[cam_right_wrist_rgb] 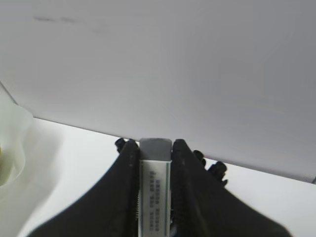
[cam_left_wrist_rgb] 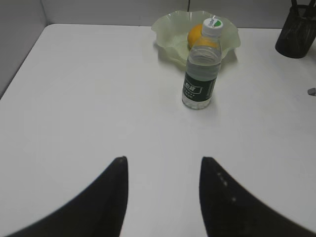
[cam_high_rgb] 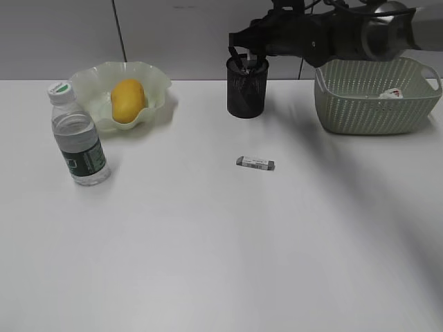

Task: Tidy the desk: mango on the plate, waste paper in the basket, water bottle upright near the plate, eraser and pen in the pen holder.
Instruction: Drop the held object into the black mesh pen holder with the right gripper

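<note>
My right gripper [cam_right_wrist_rgb: 154,143] is shut on a grey eraser in a white printed sleeve [cam_right_wrist_rgb: 155,187]. In the exterior view the right gripper [cam_high_rgb: 248,57] hangs just above the mouth of the black mesh pen holder [cam_high_rgb: 247,93], where dark pen ends stick up. A second eraser [cam_high_rgb: 255,163] lies flat on the desk [cam_high_rgb: 221,263] in front of the holder. The mango [cam_high_rgb: 128,101] rests in the pale green plate [cam_high_rgb: 86,79]. Beside it stands the water bottle [cam_high_rgb: 79,142], upright. The waste paper [cam_high_rgb: 392,94] lies in the green basket [cam_high_rgb: 367,107]. My left gripper [cam_left_wrist_rgb: 164,160] is open over bare desk.
In the left wrist view the bottle [cam_left_wrist_rgb: 201,74] stands in front of the plate [cam_left_wrist_rgb: 168,34] and mango [cam_left_wrist_rgb: 196,34], with the pen holder [cam_left_wrist_rgb: 296,37] at the far right. A grey wall runs along the back of the desk.
</note>
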Robot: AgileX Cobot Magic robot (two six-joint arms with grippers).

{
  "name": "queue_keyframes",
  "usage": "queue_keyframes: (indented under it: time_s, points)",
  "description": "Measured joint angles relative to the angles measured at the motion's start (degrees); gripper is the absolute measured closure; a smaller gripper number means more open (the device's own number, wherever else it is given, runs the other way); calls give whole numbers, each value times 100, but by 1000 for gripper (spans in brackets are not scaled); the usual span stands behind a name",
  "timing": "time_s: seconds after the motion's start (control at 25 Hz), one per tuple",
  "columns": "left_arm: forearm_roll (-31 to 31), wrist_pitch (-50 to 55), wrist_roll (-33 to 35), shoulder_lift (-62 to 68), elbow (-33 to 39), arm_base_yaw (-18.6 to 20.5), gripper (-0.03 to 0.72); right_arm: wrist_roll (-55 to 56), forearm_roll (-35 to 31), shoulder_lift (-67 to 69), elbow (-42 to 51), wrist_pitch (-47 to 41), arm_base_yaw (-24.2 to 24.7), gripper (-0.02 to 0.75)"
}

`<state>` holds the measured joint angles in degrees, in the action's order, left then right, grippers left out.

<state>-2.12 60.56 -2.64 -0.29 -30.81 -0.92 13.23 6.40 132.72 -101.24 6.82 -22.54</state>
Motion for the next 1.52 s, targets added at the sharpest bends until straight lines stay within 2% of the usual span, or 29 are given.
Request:
queue_keyframes:
  time_s: [0.28,0.72,0.92,1.52]
  points:
    - [0,0,0,0,0,0,336,12,30,174,-10,1,-89,575]
    - [-1,0,0,-5,0,0,406,81,40,205,-16,-343,-332,575]
    - [-1,0,0,-5,0,0,412,81,-125,205,-16,-682,-383,575]
    - [-6,-5,0,-5,0,0,411,81,-126,205,-23,-713,-383,575]
